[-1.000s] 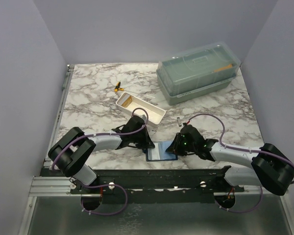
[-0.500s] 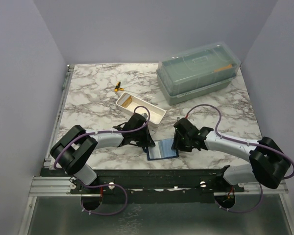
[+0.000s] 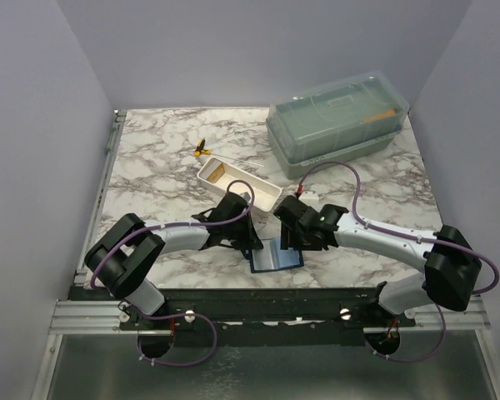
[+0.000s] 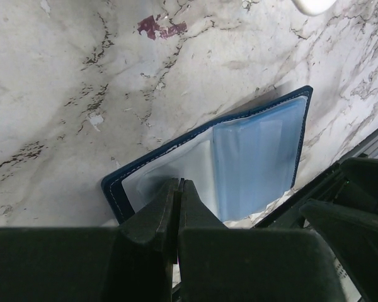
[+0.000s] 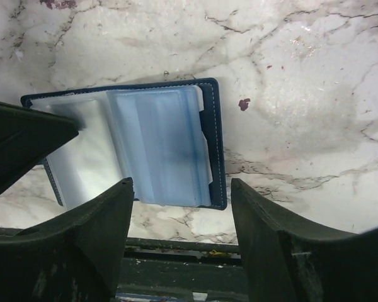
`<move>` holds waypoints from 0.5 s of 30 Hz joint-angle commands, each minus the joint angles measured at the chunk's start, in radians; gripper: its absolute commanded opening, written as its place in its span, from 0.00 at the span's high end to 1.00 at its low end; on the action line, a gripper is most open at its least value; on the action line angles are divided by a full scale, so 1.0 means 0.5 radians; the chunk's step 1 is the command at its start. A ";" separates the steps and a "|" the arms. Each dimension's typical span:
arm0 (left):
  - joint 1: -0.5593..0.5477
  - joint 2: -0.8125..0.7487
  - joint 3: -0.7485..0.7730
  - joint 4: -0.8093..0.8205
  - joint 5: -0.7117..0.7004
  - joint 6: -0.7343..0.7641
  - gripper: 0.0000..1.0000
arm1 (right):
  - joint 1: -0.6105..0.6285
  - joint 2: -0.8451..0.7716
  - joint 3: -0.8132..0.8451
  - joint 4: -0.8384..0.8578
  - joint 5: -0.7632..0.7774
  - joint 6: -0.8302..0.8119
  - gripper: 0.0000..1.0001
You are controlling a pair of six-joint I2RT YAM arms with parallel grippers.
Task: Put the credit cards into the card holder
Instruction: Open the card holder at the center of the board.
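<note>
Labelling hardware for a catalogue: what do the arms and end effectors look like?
The left arm and right arm have pale grey links between black joint housings, each with a looping purple cable. The left end effector and right end effector have black wedge-shaped fingers.

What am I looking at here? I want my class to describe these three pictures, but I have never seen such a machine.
Two robot arms are bolted at the near edge of a marble table. The wide picture comes from a fixed camera above and behind them. The other two come from a camera on each wrist, looking past that arm's own claw. On the table lie an open blue holder, a white tray with an orange card in it, and a green lidded box. The left claw is shut, its tips on one leaf of the holder. The right claw is open above the holder and holds nothing.
</note>
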 commanded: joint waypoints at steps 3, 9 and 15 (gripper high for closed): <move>0.019 -0.013 -0.022 -0.172 -0.070 0.069 1.00 | 0.012 0.148 0.040 -0.037 0.074 -0.063 0.32; 0.020 -0.013 -0.028 -0.168 -0.073 0.066 1.00 | 0.012 0.354 0.063 0.052 0.117 -0.105 0.30; 0.019 -0.029 -0.049 -0.159 -0.079 0.061 1.00 | 0.011 0.398 0.008 -0.016 0.192 -0.008 0.31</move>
